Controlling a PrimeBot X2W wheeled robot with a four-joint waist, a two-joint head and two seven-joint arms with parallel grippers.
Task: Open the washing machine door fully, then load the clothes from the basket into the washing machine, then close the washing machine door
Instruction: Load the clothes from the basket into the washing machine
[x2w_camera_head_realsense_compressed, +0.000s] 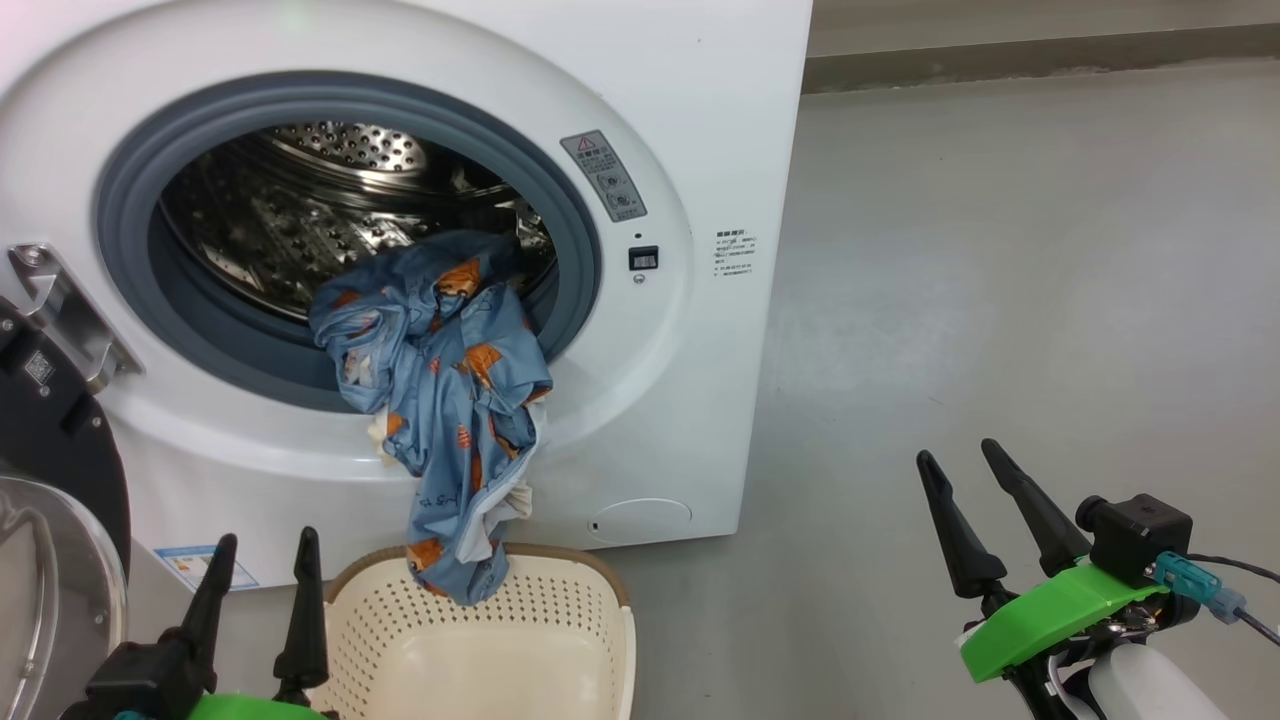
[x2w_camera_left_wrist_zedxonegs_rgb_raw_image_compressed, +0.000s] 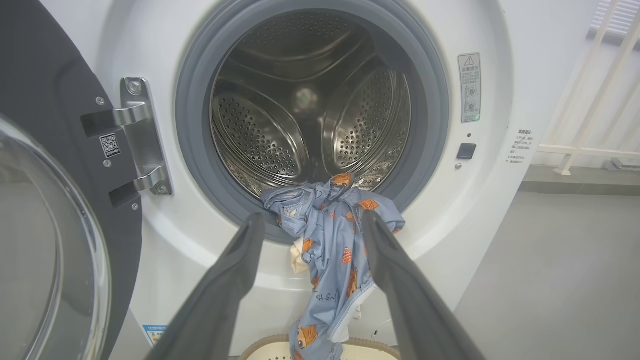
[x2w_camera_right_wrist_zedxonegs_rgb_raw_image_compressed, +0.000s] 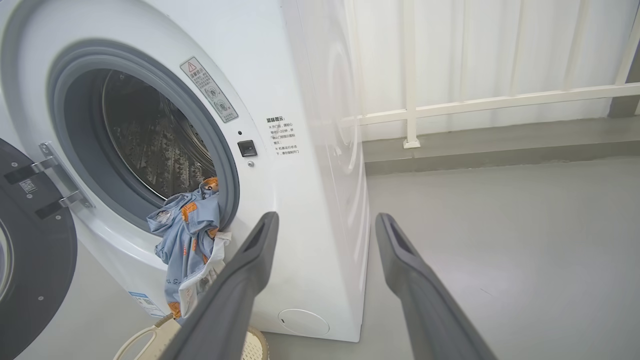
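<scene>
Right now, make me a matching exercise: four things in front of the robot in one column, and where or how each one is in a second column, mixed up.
Column one
1 washing machine door
2 clothes
3 basket
4 right gripper

Column two
A hanging out of the drum
B jaws open, holding nothing
C swung open to the left
D on the floor, below the drum

Pairs: 1-C, 2-A, 3-D, 4-B
</scene>
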